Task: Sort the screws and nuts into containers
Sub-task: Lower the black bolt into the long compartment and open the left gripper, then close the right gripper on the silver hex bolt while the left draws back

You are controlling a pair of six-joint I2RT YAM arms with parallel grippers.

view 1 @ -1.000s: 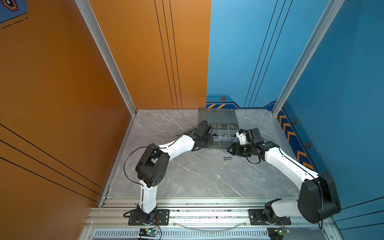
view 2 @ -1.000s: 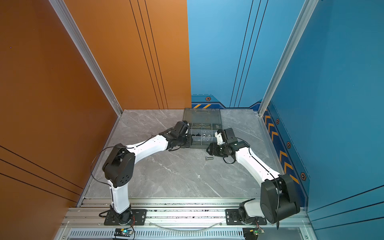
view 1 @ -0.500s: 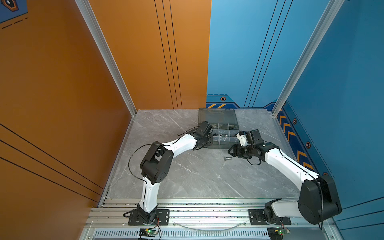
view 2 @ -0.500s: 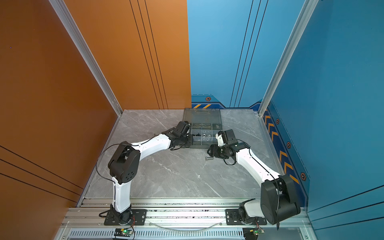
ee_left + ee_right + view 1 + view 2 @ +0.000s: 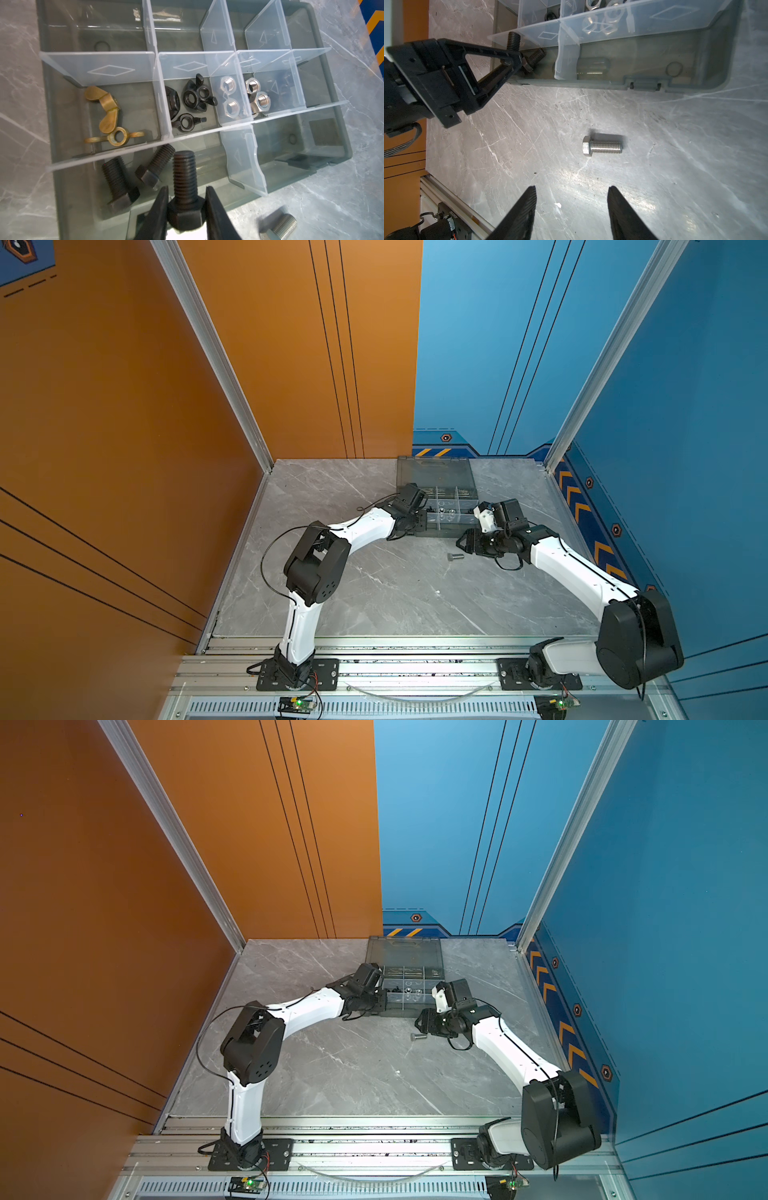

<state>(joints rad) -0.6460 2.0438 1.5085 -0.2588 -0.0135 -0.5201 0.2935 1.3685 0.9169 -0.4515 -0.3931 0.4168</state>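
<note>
The left hand (image 5: 187, 191) is clamped on the hex head of a black screw (image 5: 184, 176), one finger on each side. The threaded shank points out past the fingertips, over the near left compartment (image 5: 83, 187) of the organizer case (image 5: 340, 116). Two more black screws (image 5: 119, 182) lie on their sides on that compartment's floor.

In the row behind, split by clear dividers (image 5: 243, 162), there are three groups:
- Two brass wing nuts (image 5: 106, 104) in the leftmost cell.
- Black nuts (image 5: 195, 97), winged and hexagonal, in the next cell.
- Silver nuts (image 5: 230, 95) in the cell beyond.

The right hand (image 5: 572, 189) has its fingers spread apart and holds nothing. It is low over the tabletop (image 5: 374, 593), just off the case's near wall. A silver screw (image 5: 602, 147) lies on its side on the bare tabletop ahead of those fingertips, touching neither. In both top views it sits between the case and the tabletop's near edge, close to the case, with its head toward the left edge (image 5: 456, 556) (image 5: 419, 1037).

The case stands at the middle of the tabletop's far edge, its lid (image 5: 434, 472) open toward that edge. The left hand (image 5: 419, 522) is at the case's near left corner and the right hand (image 5: 462, 542) is off its near right corner.
</note>
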